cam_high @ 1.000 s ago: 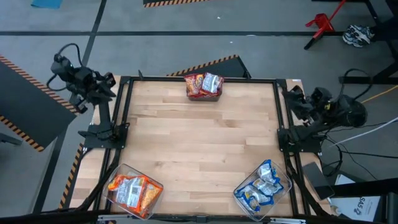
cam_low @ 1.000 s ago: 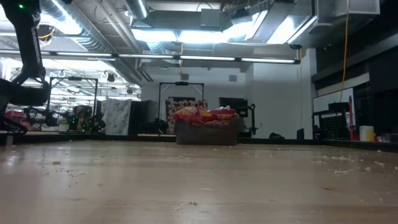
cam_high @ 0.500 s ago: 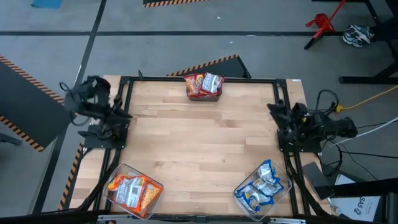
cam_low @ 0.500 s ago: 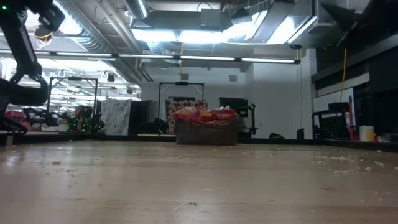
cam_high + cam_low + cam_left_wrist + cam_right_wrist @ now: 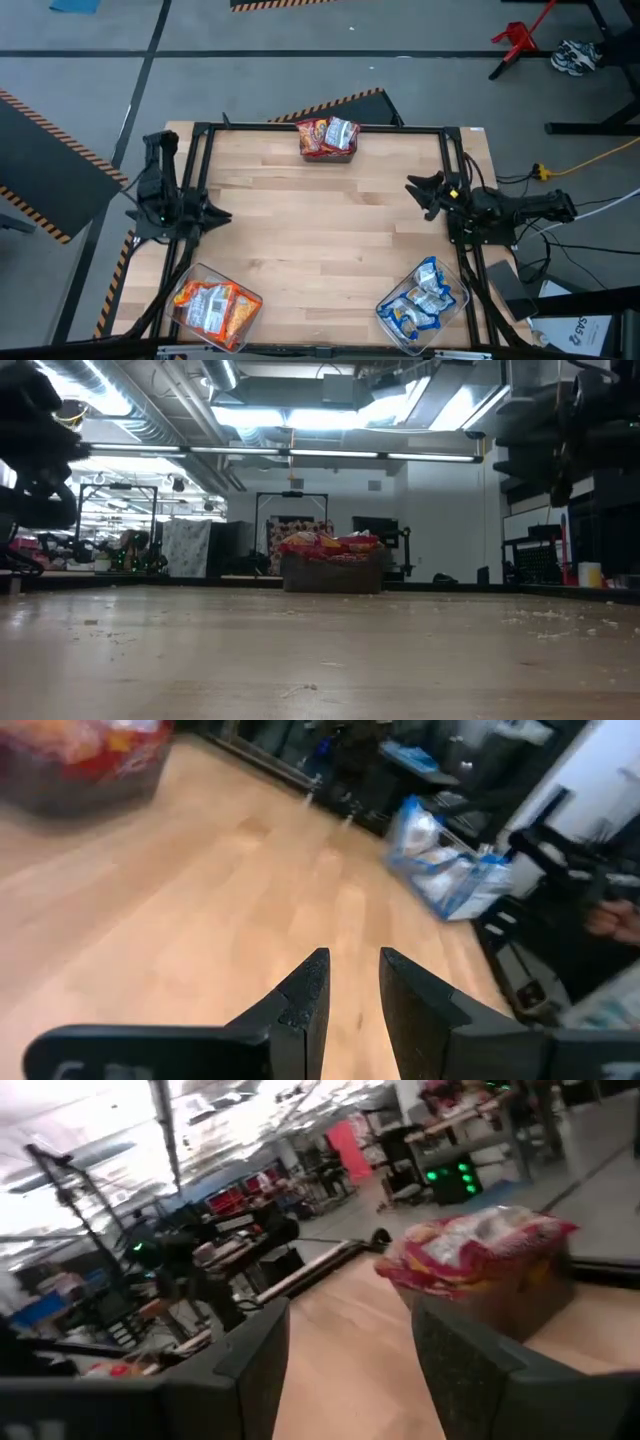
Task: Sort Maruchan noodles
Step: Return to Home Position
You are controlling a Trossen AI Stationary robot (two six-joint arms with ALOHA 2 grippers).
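Pale wood table [image 5: 320,230]; red noodle packets [image 5: 327,136], orange packets [image 5: 213,305], blue-and-white packets [image 5: 425,297].

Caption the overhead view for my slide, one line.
Noodles sorted: red packets in black bin, orange packets and blue packets in clear bins; left gripper, right gripper at table sides.

The wooden table [image 5: 320,230] carries three bins. A black bin [image 5: 328,157] stands at mid far edge. The left clear bin [image 5: 205,269] and right clear bin [image 5: 462,296] occupy the near corners.

Both arms are folded low, facing each other. The left claw [image 5: 218,214] points inward, its fingers [image 5: 305,1005] a narrow gap apart; the right claw [image 5: 421,195] points inward, fingers about half open, empty.
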